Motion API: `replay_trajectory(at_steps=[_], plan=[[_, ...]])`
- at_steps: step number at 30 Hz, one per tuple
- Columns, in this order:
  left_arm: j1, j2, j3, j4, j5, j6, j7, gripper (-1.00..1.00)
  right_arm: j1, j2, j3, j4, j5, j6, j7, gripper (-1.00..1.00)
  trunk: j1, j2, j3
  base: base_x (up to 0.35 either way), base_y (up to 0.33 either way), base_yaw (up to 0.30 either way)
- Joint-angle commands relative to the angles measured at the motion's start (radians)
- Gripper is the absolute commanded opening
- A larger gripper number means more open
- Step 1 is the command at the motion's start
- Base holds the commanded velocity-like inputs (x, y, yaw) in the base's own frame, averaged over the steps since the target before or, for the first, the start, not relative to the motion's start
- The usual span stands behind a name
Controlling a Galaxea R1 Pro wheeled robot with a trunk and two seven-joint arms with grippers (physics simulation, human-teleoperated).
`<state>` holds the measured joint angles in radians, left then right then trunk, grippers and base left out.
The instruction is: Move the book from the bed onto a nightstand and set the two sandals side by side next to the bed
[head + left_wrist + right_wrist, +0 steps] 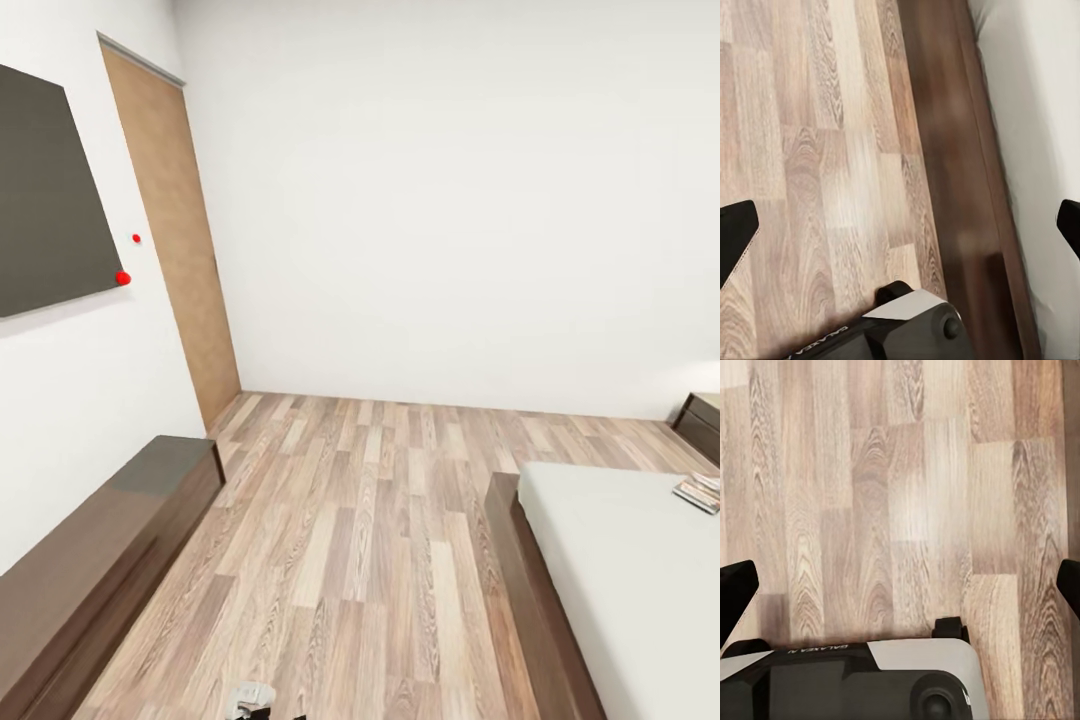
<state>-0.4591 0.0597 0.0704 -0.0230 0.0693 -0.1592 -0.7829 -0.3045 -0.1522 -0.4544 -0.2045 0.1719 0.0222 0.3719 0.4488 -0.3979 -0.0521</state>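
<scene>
Wood-plank floor (360, 520) between long low cabinet (90, 560) at left and bed (620, 580) at right; tan door (175, 230) beyond. Book (697, 492) flat on mattress near far right edge. Both grippers (900, 225) (900, 592) spread wide, empty, above bare planks.

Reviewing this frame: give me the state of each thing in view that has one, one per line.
left tool: open, empty, over the floor beside the bed frame.
right tool: open, empty, over bare floor.
book: lying flat on the bed, near the picture's right edge, not yet moved.
bed: mattress bare apart from the book.
door: shut.
nightstand: top bare where visible.
</scene>
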Motion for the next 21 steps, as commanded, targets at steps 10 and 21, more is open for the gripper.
replay_trajectory(at_steps=[10, 21], plan=[[-0.001, 0.000, 0.006, 0.002, -0.002, -0.002, -0.004, 1.00, -0.001, 0.000, -0.008, -0.001, 0.011, 0.002, 0.005, 1.00, 0.001, -0.002, -0.002, 0.334, 0.000, 0.000], [-0.001, 0.000, 0.006, 0.002, -0.002, -0.002, -0.003, 1.00, -0.001, 0.000, -0.008, -0.001, 0.009, 0.002, 0.011, 1.00, 0.001, -0.002, 0.000, 0.329, 0.000, -0.056]])
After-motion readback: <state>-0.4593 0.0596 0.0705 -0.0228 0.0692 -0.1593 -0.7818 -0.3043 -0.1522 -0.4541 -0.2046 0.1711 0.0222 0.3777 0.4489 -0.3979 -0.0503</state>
